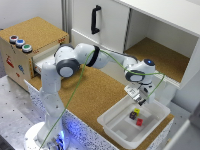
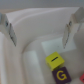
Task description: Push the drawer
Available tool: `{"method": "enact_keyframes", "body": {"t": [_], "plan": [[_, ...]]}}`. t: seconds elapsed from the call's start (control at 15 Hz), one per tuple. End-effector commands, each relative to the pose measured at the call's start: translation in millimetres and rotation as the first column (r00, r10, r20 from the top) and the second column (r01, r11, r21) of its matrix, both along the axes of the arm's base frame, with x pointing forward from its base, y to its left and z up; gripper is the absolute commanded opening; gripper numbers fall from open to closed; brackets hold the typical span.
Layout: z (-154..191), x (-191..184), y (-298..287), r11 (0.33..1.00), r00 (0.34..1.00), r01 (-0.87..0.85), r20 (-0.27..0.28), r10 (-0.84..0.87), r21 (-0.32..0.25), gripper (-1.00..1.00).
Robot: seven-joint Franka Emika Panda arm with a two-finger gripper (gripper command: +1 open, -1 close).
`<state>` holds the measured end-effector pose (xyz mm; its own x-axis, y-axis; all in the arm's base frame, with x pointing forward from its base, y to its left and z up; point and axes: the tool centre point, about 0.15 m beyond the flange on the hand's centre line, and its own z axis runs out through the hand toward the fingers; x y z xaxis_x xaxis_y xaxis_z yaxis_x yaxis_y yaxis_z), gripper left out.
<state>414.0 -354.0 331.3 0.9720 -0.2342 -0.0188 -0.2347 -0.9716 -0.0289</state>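
Note:
The drawer [image 1: 44, 61] of the cork-topped wooden box [image 1: 22, 35] stands pulled out at the exterior view's left. The arm's elbow [image 1: 67, 62] covers much of its front, and the handle is hidden. My gripper [image 1: 136, 98] hangs far from it, at the exterior view's right, just above a white tray [image 1: 107, 120]. In the wrist view the gripper [image 2: 40, 34] is open, with the fingers [image 2: 11, 32] wide apart, nothing between them, and the tray's inside below.
Small blocks lie in the tray: a yellow one [image 2: 55, 61], a purple one marked G [image 2: 61, 75] and a red one [image 1: 139, 121]. Behind stands a white cabinet door with a black vertical handle [image 1: 95, 19], and beside it an open compartment [image 1: 155, 55]. Coloured buttons [image 1: 20, 42] sit on the box top.

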Motion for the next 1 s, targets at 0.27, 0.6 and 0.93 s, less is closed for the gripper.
{"method": "enact_keyframes", "body": {"t": [0.27,0.6,0.93], "plan": [[84.5,-30.9,181.5,0.990,0.987,-0.135,0.086,0.132,0.027,1.00],[69.3,-53.9,273.3,0.971,0.971,-0.238,0.014,0.238,0.038,1.00],[47.1,-73.9,339.3,0.953,0.952,-0.301,-0.041,0.302,0.039,1.00]]}}
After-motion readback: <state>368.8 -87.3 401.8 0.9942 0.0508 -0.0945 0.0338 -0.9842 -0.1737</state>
